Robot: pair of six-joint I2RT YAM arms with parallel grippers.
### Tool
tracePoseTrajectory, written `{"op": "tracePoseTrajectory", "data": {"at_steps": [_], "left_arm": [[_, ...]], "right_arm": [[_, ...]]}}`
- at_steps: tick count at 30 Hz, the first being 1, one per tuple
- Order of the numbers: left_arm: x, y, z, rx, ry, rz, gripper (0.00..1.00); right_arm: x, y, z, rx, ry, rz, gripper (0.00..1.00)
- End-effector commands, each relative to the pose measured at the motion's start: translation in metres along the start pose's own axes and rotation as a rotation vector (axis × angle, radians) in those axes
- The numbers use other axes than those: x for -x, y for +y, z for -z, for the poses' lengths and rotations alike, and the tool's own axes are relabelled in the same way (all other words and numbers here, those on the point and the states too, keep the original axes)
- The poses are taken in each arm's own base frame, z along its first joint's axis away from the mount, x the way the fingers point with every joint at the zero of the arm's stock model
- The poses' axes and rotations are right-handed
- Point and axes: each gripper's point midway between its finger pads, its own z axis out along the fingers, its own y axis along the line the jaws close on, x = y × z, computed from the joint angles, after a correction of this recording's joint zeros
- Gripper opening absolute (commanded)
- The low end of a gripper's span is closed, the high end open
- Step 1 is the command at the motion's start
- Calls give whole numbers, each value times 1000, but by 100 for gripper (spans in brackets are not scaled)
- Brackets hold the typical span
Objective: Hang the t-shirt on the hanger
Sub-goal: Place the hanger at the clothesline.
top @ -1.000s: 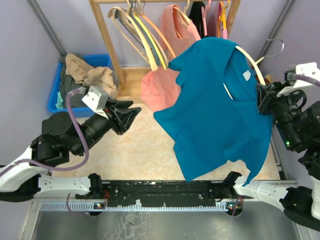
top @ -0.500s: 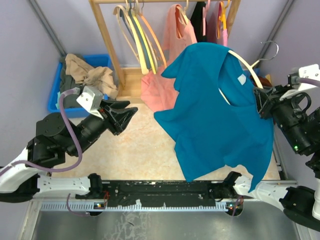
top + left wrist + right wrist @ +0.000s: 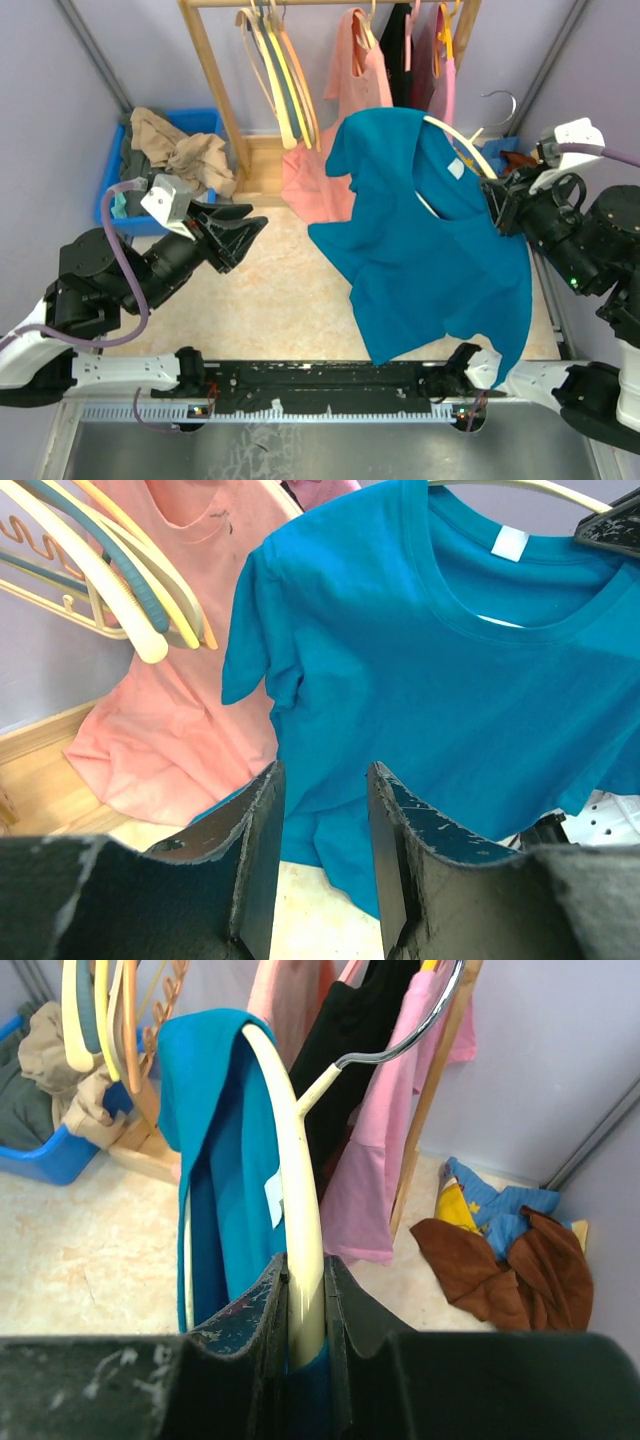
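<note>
**Step in hand.** The t-shirt (image 3: 430, 250) hangs in the air at the right of the work area, in front of the clothes rack (image 3: 210, 80). It is carried on the hanger (image 3: 462, 143). The far arm of the hanger is inside the shirt. The near arm comes out bare through the neck opening, and the hook (image 3: 500, 100) points towards the rack. I judge the shirt half dressed, with one shoulder seated and the near shoulder yet to go over.

**Claws.** The right gripper (image 3: 305, 1270) is pinched on the bare cream arm of the hanger (image 3: 290, 1140), with teal cloth just beside its fingers. The left gripper (image 3: 320, 850) is spread and holds nothing. The t-shirt (image 3: 420, 700) is ahead of it and not touched.

**Pose.** The right arm is raised and folded at the right edge, its wrist turned towards the rack. The left arm is raised too and stretched forward from the left. Its claw (image 3: 250, 225) points at the sleeve side of the shirt, apart from it.

**Next move, my judgement.** The left claw needs to close in on the collar or the loose shoulder. It should then draw that cloth over the bare arm while the right claw holds the hanger steady. The right grip sits where the cloth must pass, so it may have to shift.
</note>
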Motion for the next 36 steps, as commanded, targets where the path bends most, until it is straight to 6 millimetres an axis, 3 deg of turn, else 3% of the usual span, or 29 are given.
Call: {"op": "tracePoseTrajectory", "data": {"at_steps": [1, 7, 18, 30, 36], "left_arm": [[-1, 1, 3, -6, 3, 7, 44], [-2, 1, 4, -8, 2, 9, 44], [4, 9, 17, -7, -3, 14, 44], [18, 26, 47, -4, -39, 39, 43], [23, 30, 56, -17, -43, 34, 43]], "right_arm": [[16, 4, 1, 20, -39, -47, 0], [18, -9, 0, -61, -44, -64, 0], [52, 14, -30, -32, -124, -208, 0], [69, 49, -91, -42, -97, -306, 0], [77, 68, -122, -113, -96, -273, 0]]}}
